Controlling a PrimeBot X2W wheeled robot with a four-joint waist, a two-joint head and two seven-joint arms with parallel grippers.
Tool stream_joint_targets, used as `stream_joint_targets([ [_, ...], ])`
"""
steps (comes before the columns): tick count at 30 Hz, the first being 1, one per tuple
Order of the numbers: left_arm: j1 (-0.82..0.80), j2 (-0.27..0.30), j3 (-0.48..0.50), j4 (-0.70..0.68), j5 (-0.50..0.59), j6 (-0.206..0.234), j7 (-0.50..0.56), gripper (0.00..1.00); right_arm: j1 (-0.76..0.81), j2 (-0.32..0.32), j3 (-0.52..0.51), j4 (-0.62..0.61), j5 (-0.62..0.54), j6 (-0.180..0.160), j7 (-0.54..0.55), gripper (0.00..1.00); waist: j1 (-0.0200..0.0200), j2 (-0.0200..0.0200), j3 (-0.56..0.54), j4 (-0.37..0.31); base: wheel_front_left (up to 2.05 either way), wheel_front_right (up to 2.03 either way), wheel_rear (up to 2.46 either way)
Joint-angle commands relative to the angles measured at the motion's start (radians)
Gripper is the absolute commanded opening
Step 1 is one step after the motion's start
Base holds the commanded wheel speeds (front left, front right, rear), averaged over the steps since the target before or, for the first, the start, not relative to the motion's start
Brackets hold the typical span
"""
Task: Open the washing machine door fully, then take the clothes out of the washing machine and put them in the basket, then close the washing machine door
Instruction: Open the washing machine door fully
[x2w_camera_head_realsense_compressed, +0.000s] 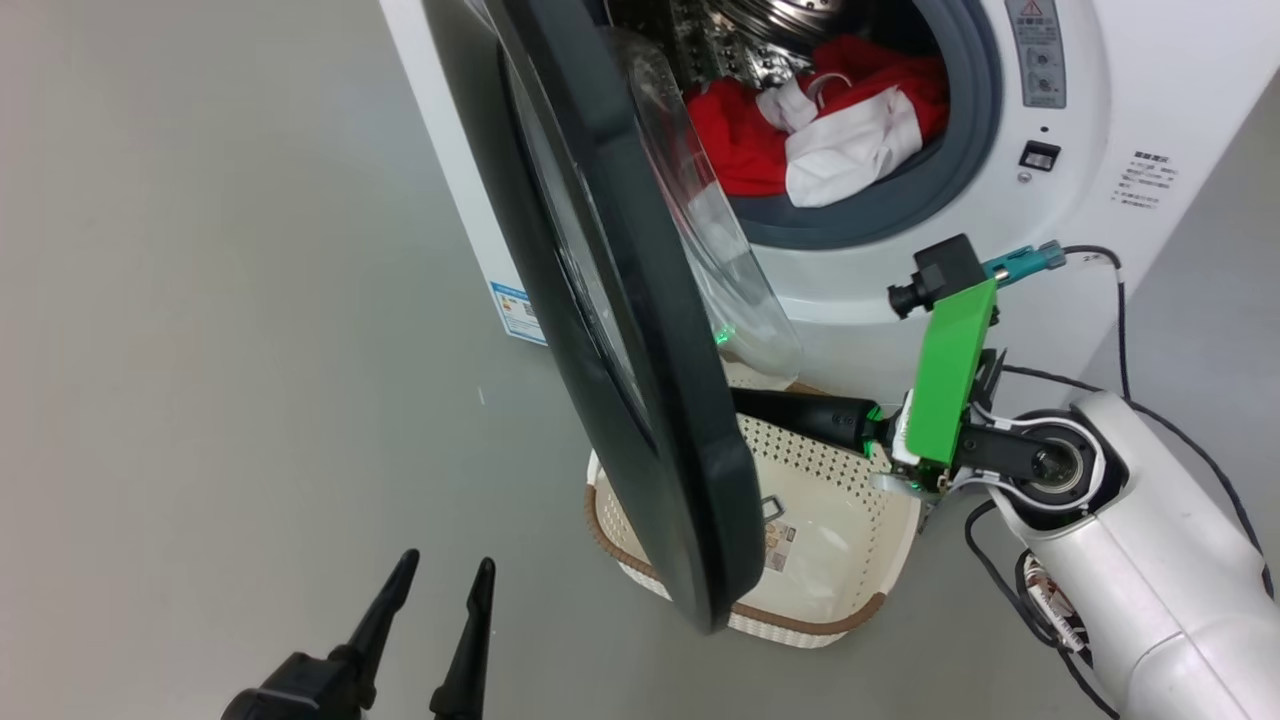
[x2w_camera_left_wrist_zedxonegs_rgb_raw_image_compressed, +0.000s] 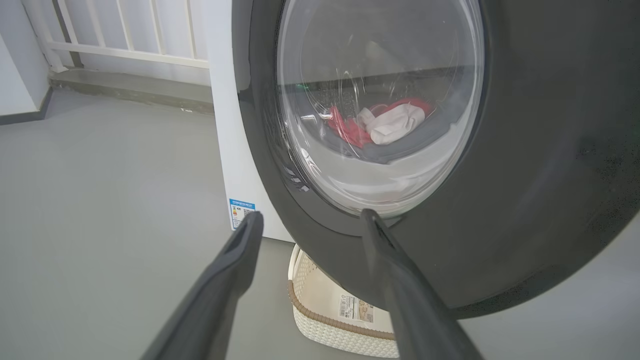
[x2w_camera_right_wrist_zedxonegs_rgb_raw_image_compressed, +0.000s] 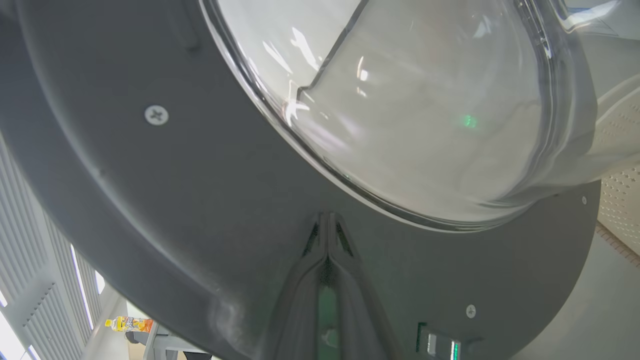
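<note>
The washing machine door (x2w_camera_head_realsense_compressed: 640, 350) stands partly open. Behind it, the red and white clothes (x2w_camera_head_realsense_compressed: 830, 130) lie in the washing machine (x2w_camera_head_realsense_compressed: 1100, 120). Under it sits the basket (x2w_camera_head_realsense_compressed: 820, 465). The left gripper (x2w_camera_head_realsense_compressed: 448, 562) waits in front of the door, jaws wide apart. The right wrist view shows the door's inner side, with the right gripper (x2w_camera_right_wrist_zedxonegs_rgb_raw_image_compressed: 327, 220) pointing at it, jaws pressed together. The left wrist view shows the clothes through the glass.

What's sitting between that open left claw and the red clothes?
The door: in the left wrist view, the clothes show through its glass, beyond the left gripper.
</note>
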Motion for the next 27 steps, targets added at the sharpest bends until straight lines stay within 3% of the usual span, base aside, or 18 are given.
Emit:
stream_joint_targets([
  [1,-0.004,0.01,0.038,-0.025,0.013,0.012,-0.012,1.0,0.015,0.026,0.018,-0.038,-0.009,0.008,0.011,0.0,0.0,0.0,-0.007,0.015,0.0,0.0,0.0],
  [27,0.003,0.01,0.094,-0.047,0.015,0.045,-0.012,1.0,0.04,0.116,0.057,-0.063,-0.014,0.008,0.043,0.0,0.0,0.0,-0.013,0.092,0.0,0.0,0.0],
])
